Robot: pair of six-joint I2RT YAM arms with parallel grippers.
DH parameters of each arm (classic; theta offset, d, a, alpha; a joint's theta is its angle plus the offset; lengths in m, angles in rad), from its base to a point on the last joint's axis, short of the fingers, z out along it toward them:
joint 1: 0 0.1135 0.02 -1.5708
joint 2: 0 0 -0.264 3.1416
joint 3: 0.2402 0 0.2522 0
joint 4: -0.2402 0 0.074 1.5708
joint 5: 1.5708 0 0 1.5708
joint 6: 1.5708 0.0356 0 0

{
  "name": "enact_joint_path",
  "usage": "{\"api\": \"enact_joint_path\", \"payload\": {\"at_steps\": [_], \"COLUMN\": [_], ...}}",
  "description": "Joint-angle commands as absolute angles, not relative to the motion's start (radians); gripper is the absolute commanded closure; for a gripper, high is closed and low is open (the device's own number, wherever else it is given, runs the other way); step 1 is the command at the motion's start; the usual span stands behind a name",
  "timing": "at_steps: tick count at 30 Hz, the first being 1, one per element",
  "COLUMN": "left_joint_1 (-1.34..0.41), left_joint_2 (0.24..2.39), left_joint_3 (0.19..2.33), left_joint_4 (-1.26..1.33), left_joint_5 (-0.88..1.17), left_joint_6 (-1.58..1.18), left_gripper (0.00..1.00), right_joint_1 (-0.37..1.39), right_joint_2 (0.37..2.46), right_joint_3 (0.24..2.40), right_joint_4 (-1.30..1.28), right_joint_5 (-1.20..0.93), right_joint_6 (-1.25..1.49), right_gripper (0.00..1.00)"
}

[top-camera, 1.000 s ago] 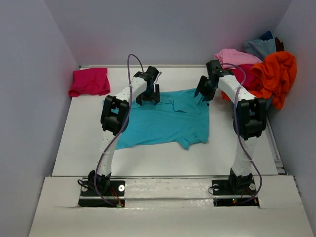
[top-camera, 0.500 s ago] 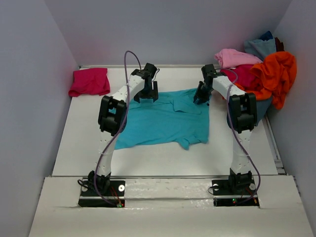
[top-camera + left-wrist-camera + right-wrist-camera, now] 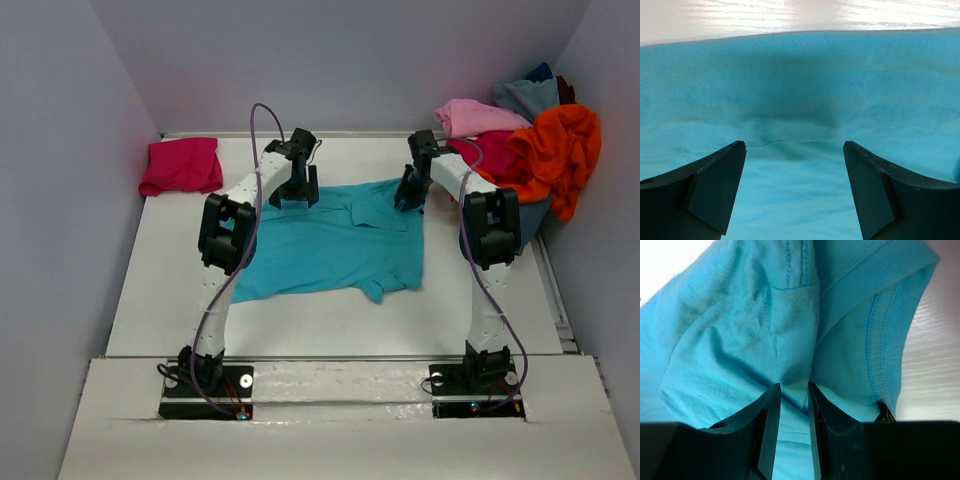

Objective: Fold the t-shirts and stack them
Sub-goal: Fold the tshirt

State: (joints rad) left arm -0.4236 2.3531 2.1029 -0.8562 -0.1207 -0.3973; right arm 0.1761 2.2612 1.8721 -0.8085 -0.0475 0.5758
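- Shirt of soft bright-turquoise cloth (image 3: pixel 330 245) is lying spread out in the middle of the white table (image 3: pixel 180 290), its far edge towards the back wall.
- Left end effector (image 3: pixel 297 195) is hanging over the turquoise shirt's far left part with its fingers (image 3: pixel 715 190) spread wide; nothing is sitting between them but flat cloth (image 3: pixel 800 75).
- Right end effector (image 3: pixel 408 200) is standing at the shirt's far right corner, near the ribbed collar, its fingers (image 3: pixel 767 435) drawn close and closing over a raised fold of the turquoise cloth (image 3: pixel 740 340).
- Folded magenta-pink shirt (image 3: pixel 182 165) is resting at the far left corner.
- Heaped orange (image 3: pixel 560 150), light pink (image 3: pixel 478 115) and dusty blue (image 3: pixel 525 95) shirts are lying at the far right.
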Motion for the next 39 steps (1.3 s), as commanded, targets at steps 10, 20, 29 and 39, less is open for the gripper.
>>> {"api": "enact_joint_path", "payload": {"at_steps": [10,20,29,39], "left_joint_1": [-0.417,-0.417,-0.408,-0.408], "left_joint_2": [2.365,2.373,2.375,2.378], "left_joint_3": [2.117,2.117,2.118,2.129], "left_joint_4": [-0.87,-0.867,-0.868,-0.873], "left_joint_5": [-0.114,-0.107,-0.106,-0.106], "left_joint_6": [-0.38,-0.374,-0.373,-0.371], "left_gripper": [0.08,0.08,0.08,0.08], "right_joint_1": [0.169,0.169,0.169,0.169], "right_joint_2": [2.25,2.244,2.252,2.252], "right_joint_3": [1.953,1.928,1.914,1.882], "right_joint_4": [-0.838,-0.836,-0.831,-0.816], "right_joint_5": [0.025,0.054,0.054,0.064], "right_joint_6": [0.569,0.566,0.568,0.566], "right_gripper": [0.66,0.66,0.66,0.66]}}
